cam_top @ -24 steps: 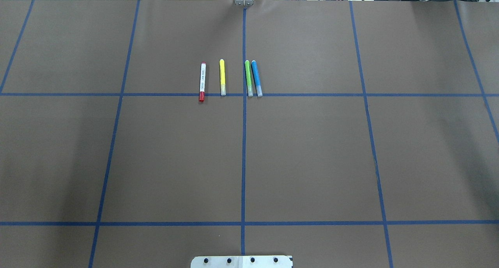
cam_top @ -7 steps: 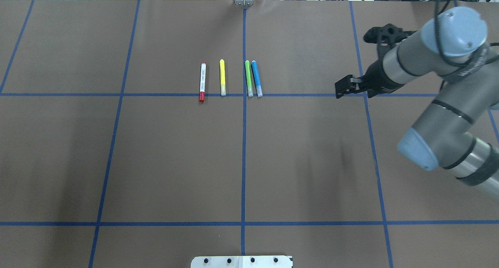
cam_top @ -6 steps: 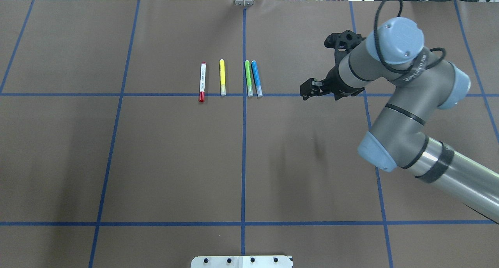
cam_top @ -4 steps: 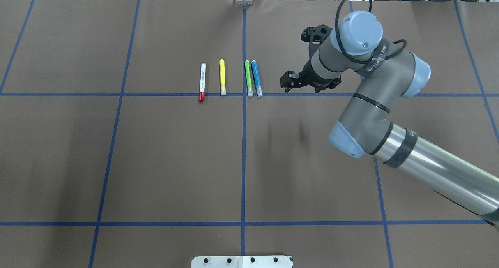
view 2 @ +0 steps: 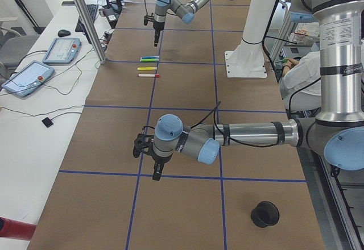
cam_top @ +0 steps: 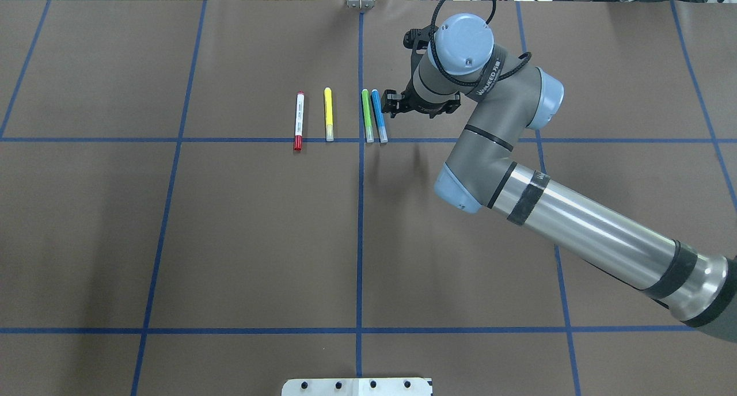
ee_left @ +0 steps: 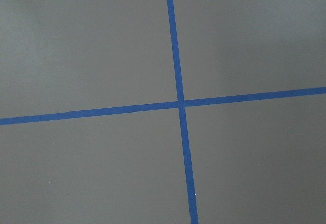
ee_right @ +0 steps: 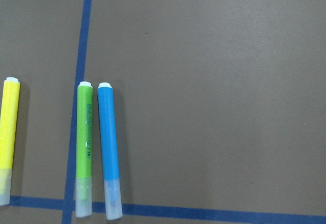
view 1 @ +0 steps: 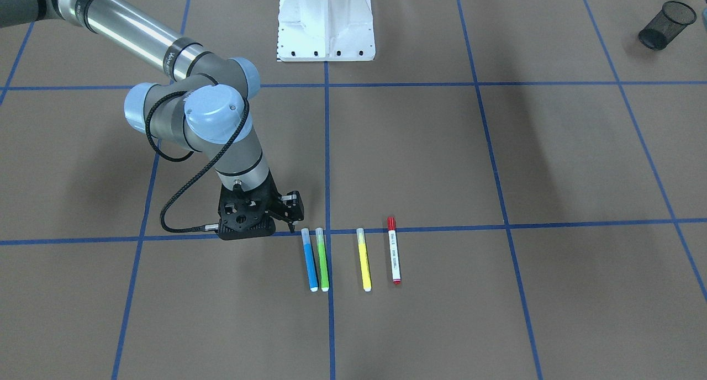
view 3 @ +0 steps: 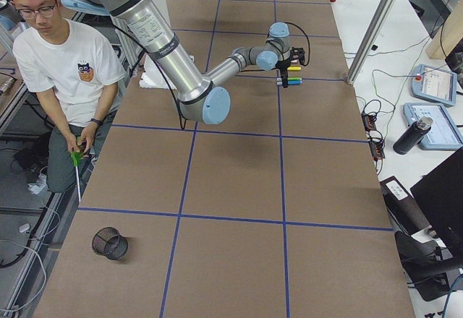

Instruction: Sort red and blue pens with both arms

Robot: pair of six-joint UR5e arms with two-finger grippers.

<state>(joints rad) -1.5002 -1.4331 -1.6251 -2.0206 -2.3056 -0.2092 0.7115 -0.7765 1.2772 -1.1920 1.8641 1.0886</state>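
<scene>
Approach appears current: your right gripper [cam_top: 393,105], opening indiscernible, hangs just beside blue pen [cam_top: 378,114]; centre over it, then descend.

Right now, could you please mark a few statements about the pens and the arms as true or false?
1. All four pens lie on the table, none of them held. True.
2. The green pen lies between the red pen and the yellow pen. False: it lies between the yellow pen and the blue pen, close beside the blue one.
3. The right arm's fingers are next to the blue pen, on the side away from the green pen. True.
4. The red pen lies against the blue pen. False: they are at opposite ends of the row.
</scene>
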